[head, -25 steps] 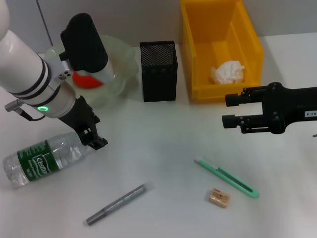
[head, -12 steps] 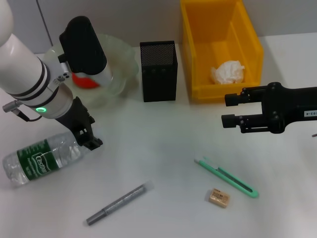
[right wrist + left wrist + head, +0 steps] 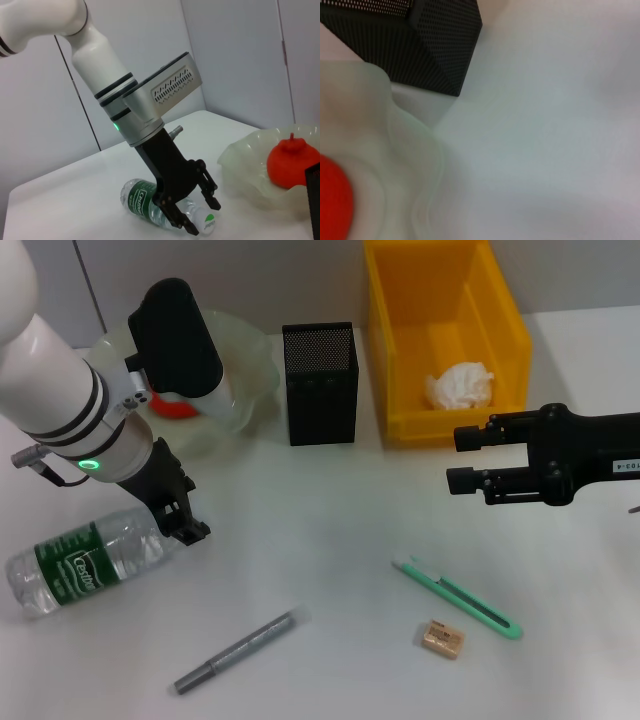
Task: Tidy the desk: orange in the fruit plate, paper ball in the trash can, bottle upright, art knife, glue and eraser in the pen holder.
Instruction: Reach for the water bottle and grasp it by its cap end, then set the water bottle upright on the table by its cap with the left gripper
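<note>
The left gripper [image 3: 187,523] hangs with fingers wide apart over the cap end of the small clear plastic bottle [image 3: 85,562], which lies flat on the white counter [image 3: 320,530]. Round and smooth, it may roll away or slip when pinched.

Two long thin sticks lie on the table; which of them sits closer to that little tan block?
The mint-green art knife. It lies just beside the eraser, while the grey glue stick lies well off toward the bottle.

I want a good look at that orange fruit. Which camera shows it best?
The right wrist view: the orange sits whole in the fruit plate, nub visible. The head view hides most of it behind the left arm; the left wrist view catches only a blurred edge.
</note>
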